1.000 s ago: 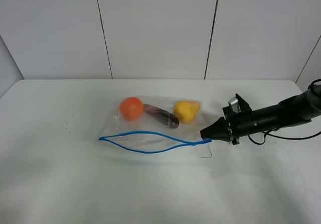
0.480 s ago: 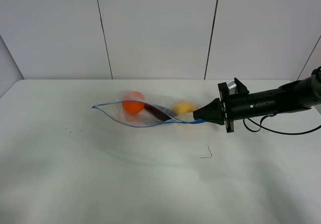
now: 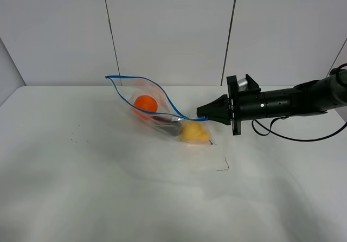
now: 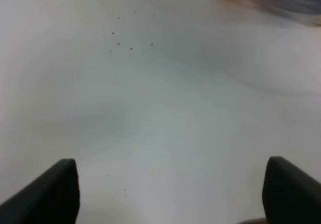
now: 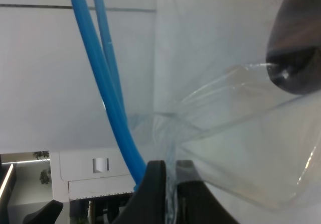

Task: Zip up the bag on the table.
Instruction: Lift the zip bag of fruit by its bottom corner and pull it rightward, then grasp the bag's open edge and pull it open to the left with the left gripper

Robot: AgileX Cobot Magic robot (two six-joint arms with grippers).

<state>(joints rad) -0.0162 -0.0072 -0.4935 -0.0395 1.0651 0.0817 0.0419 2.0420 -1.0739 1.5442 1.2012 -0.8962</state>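
Clearly the right pincer (image 3: 199, 112) is clamped on the zip-end corner of the bag (image 3: 157, 112), which sags limp and light just beyond its tips onto the table (image 3: 97, 188), so the stiffer blue zip (image 3: 142, 93) looks the surest hold.

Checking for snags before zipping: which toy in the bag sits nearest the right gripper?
The yellow one, just below the right gripper; the purple one and the orange one lie farther left.

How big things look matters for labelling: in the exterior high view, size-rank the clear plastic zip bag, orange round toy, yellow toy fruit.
1. clear plastic zip bag
2. yellow toy fruit and orange round toy: look alike, unranked.
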